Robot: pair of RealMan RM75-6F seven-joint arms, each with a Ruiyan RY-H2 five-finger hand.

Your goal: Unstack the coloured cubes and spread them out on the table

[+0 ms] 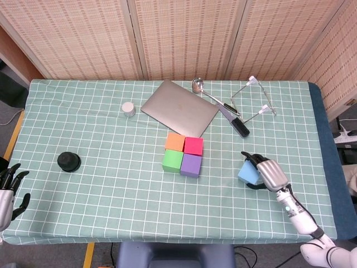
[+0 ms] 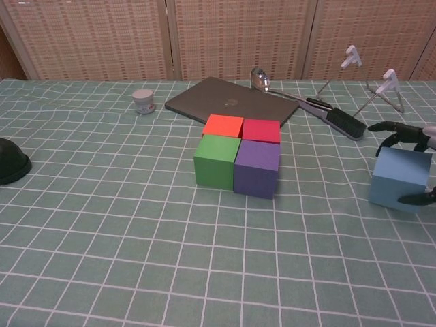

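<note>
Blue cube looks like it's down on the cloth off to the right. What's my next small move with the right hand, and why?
Probably lift the open right hand clear. The blue cube appears to sit on the tablecloth, well apart from the four clustered cubes, but the fingers are around it.
</note>
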